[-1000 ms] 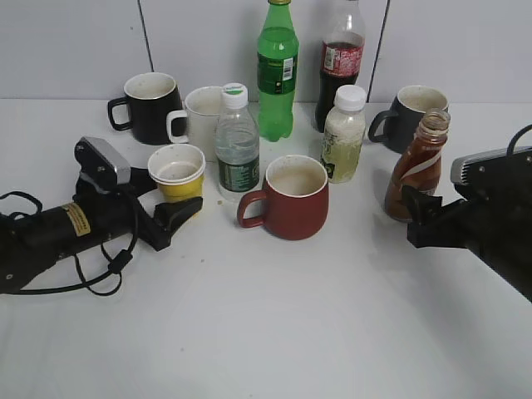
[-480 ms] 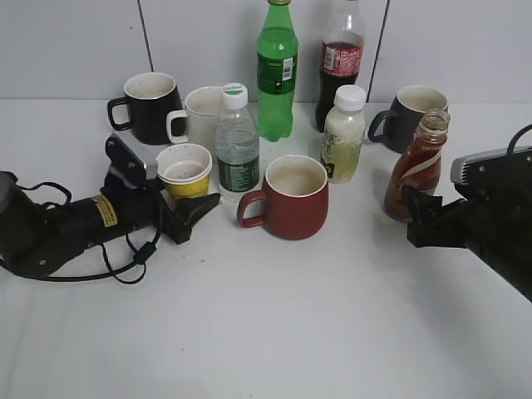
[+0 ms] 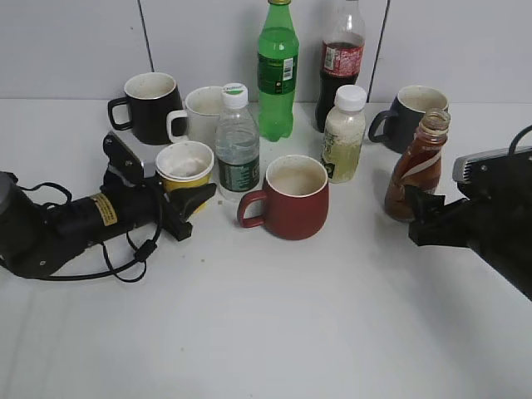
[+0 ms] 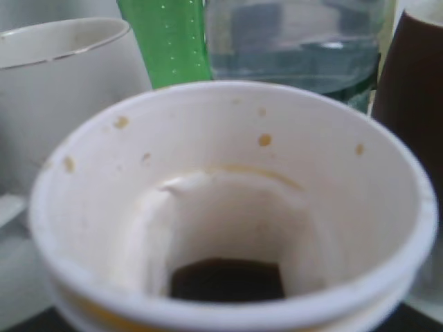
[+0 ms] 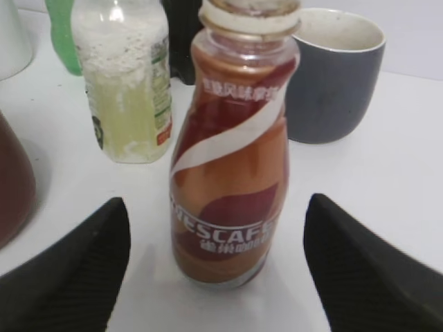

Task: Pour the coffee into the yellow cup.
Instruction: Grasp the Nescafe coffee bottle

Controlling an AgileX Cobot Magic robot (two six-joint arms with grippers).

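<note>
Exterior view: the left gripper (image 3: 189, 208) lies low on the white table (image 3: 274, 324), its black fingers (image 3: 198, 195) at the base of the yellow cup (image 3: 184, 167). The cup stands upright at the left of the scene, just in front of a white mug (image 3: 199, 116) and just left of a clear water bottle (image 3: 238, 141). Whether the fingers press the cup wall cannot be told from this view.

Left wrist view: the yellow cup (image 4: 228, 207) fills the picture, white inside with brown specks and a dark patch at the bottom. The gripper fingers are barely visible here, so its opening cannot be told.

Right wrist view: the right gripper (image 5: 218, 273) is spread wide, one black finger (image 5: 69, 277) on each side of the coffee bottle (image 5: 232, 159), both clear of it. The bottle stands upright and uncapped, near a grey mug (image 5: 332, 76) and a pale drink bottle (image 5: 128, 83).

Exterior view: the coffee bottle (image 3: 418, 166) stands at the right, well apart from the yellow cup, with a red mug (image 3: 291, 198) between them.
</note>
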